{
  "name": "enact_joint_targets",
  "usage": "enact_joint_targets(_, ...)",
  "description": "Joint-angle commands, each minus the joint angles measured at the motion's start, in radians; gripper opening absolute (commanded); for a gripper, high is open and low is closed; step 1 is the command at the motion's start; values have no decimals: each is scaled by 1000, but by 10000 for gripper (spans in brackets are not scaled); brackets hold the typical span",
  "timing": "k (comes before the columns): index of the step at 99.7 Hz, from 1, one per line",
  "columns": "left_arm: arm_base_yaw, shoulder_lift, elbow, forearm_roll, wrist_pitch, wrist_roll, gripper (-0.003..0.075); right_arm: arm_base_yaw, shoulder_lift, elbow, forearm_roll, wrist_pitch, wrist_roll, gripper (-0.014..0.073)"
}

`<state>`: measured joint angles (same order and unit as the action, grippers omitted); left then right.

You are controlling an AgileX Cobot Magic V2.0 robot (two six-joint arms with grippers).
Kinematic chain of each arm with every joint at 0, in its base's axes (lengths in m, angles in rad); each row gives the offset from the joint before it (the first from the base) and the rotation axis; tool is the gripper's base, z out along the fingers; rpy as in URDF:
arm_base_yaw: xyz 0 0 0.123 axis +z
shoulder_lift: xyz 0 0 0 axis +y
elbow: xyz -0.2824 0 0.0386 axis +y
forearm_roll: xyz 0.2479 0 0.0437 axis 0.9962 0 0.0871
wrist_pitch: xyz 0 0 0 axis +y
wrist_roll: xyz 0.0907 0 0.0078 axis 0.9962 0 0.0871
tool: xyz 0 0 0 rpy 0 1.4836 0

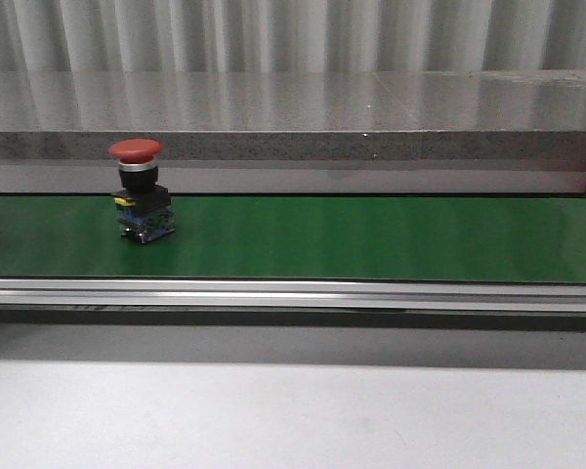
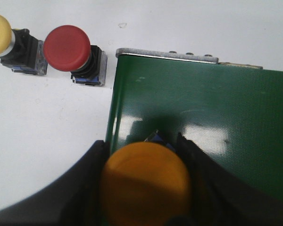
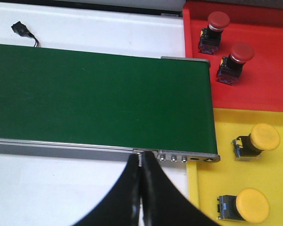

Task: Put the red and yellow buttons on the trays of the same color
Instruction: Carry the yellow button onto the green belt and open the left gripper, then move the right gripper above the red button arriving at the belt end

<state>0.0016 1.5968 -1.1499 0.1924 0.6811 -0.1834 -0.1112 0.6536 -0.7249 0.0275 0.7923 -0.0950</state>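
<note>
My left gripper (image 2: 144, 188) clamps a yellow button (image 2: 144, 181) above the green belt (image 2: 203, 103), so I'd lower it upright and release gently, while my right gripper (image 3: 141, 188), closed and empty, waits beside the trays at 3 o'clock.

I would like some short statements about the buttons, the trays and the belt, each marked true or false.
1. A red button stands upright on the green belt. True.
2. The left gripper is empty. False: its jaws hold a yellow button.
3. The red tray holds two red buttons. True.
4. The yellow tray holds three buttons. False: two show.
5. The right gripper has its jaws wide open. False: they are shut together, holding nothing.
</note>
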Motion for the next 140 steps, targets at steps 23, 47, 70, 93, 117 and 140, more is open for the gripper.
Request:
enact_joint_targets(23,-7,-37,-26,-90,-30,66,625,1,-4,-27,-3,-53,-7,-66)
enact_joint_targets(47,-21,-93,-48,-96,-16,68,629,1,-4,-27,-3,-53,-7,-66)
enact_joint_targets(70,-80,-238,-48,-94,-11,70,629,1,-4,-27,-3,-53,-7,-66)
enact_joint_targets(93,-154,-470,48,-94,-29,70,629,1,-4,-27,-3,-53,-7,-66)
enact_joint_targets(117,-185,-766,273,-96,-72,70,602,1,-4,-27,-18,-141,-8,-66)
enact_joint_targets(140,-185,-1044,473,-96,-66,70,448,1,-4,-27,-18,-140,-7,-66)
